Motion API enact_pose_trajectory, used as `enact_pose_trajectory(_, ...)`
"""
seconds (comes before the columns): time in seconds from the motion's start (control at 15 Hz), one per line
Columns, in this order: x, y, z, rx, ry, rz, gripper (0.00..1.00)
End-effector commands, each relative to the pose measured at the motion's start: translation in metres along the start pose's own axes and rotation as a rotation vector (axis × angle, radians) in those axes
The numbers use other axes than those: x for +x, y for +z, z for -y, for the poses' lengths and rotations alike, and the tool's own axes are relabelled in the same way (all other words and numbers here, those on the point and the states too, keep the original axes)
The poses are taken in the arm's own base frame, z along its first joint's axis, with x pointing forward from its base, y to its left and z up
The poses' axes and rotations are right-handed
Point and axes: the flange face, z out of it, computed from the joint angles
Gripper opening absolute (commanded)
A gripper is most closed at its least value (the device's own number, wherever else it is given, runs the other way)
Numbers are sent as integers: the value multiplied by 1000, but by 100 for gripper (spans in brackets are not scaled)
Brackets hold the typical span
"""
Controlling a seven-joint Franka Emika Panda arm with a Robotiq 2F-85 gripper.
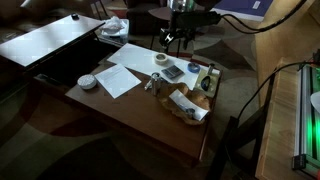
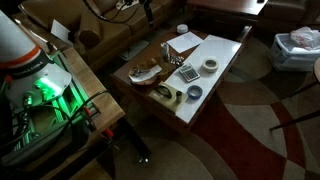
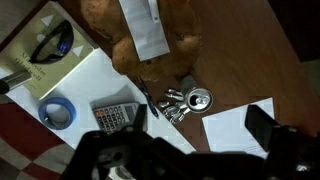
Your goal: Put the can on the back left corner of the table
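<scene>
can (image 3: 200, 100) stands upright on the dark wooden table (image 1: 150, 122). across my wrist view i see a blue tape roll (image 3: 58, 112), a calculator (image 3: 115, 117), keys (image 3: 172, 106) touching the can's left side, then a paper sheet (image 3: 240, 125). gripper (image 3: 200, 128) hangs above, fingers spread, pinching nothing. an exterior view adds a white bowl (image 1: 88, 81) at the table's left end, another a patterned rug (image 2: 270, 130) underneath.

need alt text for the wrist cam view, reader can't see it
Looking down from the wrist, the can, pale top showing, sits on the dark wooden table just beyond the open gripper. Nearby lie a calculator, a blue tape roll and a white paper sheet.
</scene>
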Motion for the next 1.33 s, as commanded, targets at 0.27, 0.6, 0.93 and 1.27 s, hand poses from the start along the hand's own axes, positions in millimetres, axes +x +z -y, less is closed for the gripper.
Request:
enact_pose_trajectory(0.27,55,105,35,19,-173,9,100)
enact_pose_trajectory(0.6,54,126,50,17,-221,67,100)
enact_pose_trajectory(0.93,58,128,53,20,-223,66,100)
enact_pose_trajectory(1.27,69,165,49,14,-234,64,100)
